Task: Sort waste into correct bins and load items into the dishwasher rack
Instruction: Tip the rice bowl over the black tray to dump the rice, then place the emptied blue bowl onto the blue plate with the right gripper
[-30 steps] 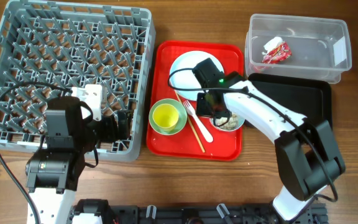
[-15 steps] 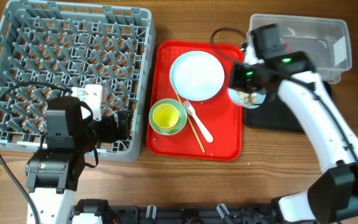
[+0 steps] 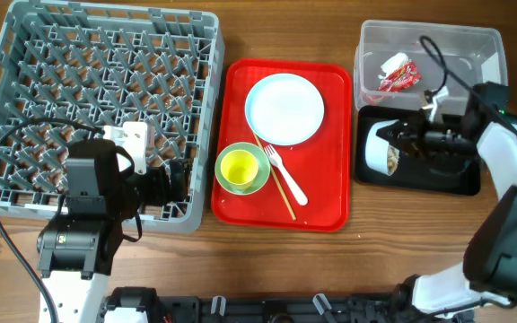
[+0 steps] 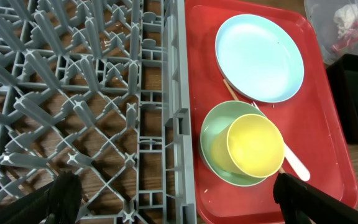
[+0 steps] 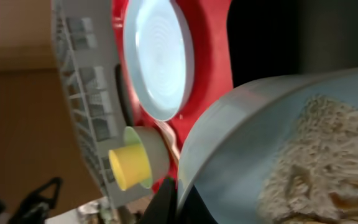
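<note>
Bowl (image 3: 381,149) tipped over the black tray (image 3: 438,181)
Right hand (image 3: 404,144) clamps its rim, turned sideways so the rice scraps (image 5: 319,155) can slide out; left hand (image 4: 182,199) hovers, spread empty

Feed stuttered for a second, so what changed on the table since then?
The right gripper lifted the bowl, food scraps inside, off the red tray and carried it right; it now holds it tipped over the black tray. The plate, cup, fork, chopsticks, the wrapper in the clear tub and the open left gripper stayed put.
</note>
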`<state>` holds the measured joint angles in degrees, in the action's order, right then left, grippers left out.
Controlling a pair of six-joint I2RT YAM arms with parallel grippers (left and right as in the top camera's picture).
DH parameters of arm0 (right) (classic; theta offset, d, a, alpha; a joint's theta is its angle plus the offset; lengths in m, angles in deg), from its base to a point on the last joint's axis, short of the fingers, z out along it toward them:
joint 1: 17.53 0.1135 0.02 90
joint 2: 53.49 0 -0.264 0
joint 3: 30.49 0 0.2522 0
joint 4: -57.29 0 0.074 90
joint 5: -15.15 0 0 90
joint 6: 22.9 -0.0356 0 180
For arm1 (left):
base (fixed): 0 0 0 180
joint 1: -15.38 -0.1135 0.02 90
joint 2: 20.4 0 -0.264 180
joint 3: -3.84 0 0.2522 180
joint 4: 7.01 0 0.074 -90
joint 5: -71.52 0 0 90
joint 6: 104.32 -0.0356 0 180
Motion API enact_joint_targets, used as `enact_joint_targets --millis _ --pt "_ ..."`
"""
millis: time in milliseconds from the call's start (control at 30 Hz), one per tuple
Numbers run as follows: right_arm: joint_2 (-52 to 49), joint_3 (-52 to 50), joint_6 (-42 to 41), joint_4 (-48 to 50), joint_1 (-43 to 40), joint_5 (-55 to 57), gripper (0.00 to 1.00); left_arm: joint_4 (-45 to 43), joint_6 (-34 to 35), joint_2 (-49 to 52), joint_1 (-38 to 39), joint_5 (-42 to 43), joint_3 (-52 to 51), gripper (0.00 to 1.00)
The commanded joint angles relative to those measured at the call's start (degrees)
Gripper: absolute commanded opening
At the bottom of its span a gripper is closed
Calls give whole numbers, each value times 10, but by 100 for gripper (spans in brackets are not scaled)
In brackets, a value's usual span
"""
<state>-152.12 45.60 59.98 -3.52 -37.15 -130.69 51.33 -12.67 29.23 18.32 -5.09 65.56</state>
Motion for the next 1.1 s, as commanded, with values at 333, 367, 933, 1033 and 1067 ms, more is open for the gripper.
enact_joint_targets --millis 333,367,933,1033,1067 --pt "-77 -8 -8 49 -84 -291 4 -2 3 -1 -1 7 9 100" --pt "-77 -8 -30 60 -91 -294 4 -2 3 -1 -1 7 9 100" --pt "-77 -9 -236 170 -125 -225 4 -2 3 -1 -1 7 9 100" --pt "-77 -9 -198 170 -124 -276 4 -2 3 -1 -1 7 9 100" --pt "-77 -8 -121 190 -122 -373 4 -2 3 -1 -1 7 9 100"
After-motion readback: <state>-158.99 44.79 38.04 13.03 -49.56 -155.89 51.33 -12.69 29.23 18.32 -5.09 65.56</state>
